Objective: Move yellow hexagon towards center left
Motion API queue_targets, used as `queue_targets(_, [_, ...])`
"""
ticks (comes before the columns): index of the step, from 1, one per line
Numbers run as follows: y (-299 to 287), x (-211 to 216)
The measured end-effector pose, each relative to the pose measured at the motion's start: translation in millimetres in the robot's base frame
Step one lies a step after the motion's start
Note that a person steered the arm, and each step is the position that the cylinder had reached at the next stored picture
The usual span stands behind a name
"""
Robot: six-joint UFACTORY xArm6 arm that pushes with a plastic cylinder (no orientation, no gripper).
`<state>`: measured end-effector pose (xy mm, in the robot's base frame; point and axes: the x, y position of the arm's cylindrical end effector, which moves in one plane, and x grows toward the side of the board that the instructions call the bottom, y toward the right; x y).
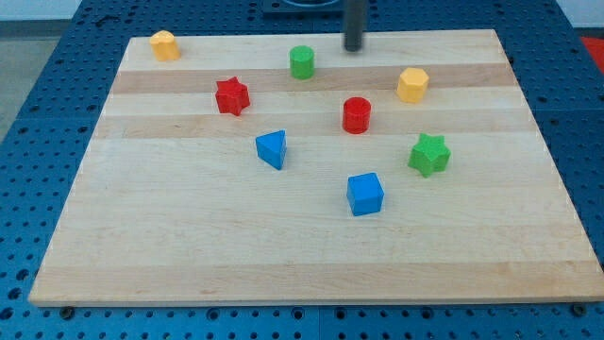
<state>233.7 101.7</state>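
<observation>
The yellow hexagon [412,84] sits on the wooden board [283,255] at the upper right. My tip [354,48] is near the view's top edge of the board, up and to the left of the yellow hexagon and apart from it. The green cylinder [302,62] is just left of the tip. The red cylinder [357,115] lies below the tip, to the lower left of the hexagon.
A second yellow block [164,45], its shape unclear, sits at the board's top left corner. A red star [231,96] and a blue triangle [272,149] lie left of centre. A blue cube [365,194] and a green star [429,155] lie right of centre.
</observation>
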Motion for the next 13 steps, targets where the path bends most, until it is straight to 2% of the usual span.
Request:
queue_targets(1, [52, 43])
queue_targets(2, [78, 64])
queue_targets(4, [26, 90])
queue_targets(6, [12, 126])
queue_targets(7, [0, 123])
queue_targets(9, [-52, 86])
queue_targets(12, [-131, 86])
queue_targets(13, [-167, 103])
